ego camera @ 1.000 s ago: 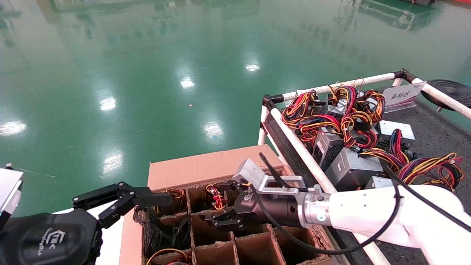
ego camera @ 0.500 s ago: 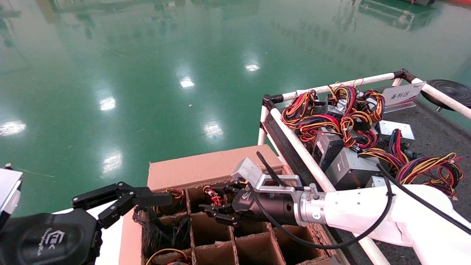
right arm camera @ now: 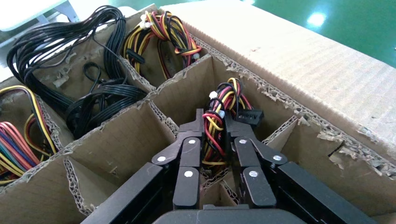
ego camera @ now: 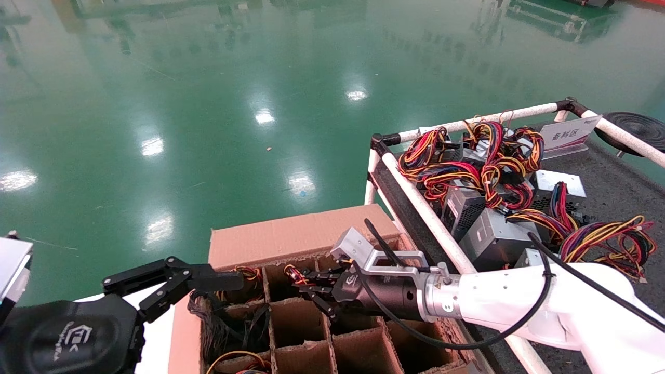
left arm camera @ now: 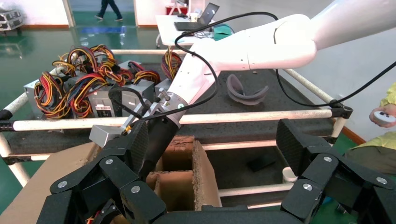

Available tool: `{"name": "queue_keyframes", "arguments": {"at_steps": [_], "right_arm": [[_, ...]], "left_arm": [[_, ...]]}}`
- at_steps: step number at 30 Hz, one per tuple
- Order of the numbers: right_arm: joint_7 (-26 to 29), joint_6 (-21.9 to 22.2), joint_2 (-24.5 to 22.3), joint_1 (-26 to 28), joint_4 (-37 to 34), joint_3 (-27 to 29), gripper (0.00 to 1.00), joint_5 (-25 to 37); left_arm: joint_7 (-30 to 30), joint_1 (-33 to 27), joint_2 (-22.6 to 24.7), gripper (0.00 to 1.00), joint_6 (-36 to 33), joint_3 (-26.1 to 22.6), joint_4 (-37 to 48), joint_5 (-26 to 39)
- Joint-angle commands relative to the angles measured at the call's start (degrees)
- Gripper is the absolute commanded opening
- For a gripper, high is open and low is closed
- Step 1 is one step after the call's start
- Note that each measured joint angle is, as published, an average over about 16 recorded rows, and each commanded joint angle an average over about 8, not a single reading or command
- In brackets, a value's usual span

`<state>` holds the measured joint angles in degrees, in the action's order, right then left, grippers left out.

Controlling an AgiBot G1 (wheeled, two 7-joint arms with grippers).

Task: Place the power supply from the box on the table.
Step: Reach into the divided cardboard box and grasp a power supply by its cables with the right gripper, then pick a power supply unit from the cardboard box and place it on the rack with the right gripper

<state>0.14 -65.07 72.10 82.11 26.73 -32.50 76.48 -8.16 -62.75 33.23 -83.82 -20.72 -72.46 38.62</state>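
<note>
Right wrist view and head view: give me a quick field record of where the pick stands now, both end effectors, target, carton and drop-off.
right end effector: inside a far-row cell of the carton, closed on the wire bundle
target: red, yellow and black wire bundle of a power supply; its metal body is hidden in the cell
left end effector: open, idle at the carton's left edge
carton: brown cardboard box with ragged dividers; other cells hold black cables
drop-off: dark grey speckled table with white tube rails, already holding several silver-grey units
</note>
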Motion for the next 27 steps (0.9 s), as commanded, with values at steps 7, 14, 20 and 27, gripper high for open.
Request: {"name": "queue_keyframes", "arguments": {"at_steps": [7,14,20,27], "right_arm": [[-0.81,-2.64,-0.15,1.12,-1.78,1.53,0.00,-2.70],[1.52,-6.35,-1.71,2.73,-1.13,3.82,0.00,-6.66],[5.64,-9.98,-5.13,5.00,3.52,6.17,0.00,-10.45],[13.67,-11.47,-12.24,8.52,14.29,9.51,0.00,-14.43]], "left_arm": [[0.00,0.00,0.00,1.00,0.00,0.00,0.00,0.00],[0.00,0.00,0.00,1.00,0.00,-0.01,0.00,-0.01],[0.01,0.00,0.00,1.00,0.00,-0.01,0.00,-0.01],[0.01,0.00,-0.01,1.00,0.01,-0.02,0.00,-0.01]]}}
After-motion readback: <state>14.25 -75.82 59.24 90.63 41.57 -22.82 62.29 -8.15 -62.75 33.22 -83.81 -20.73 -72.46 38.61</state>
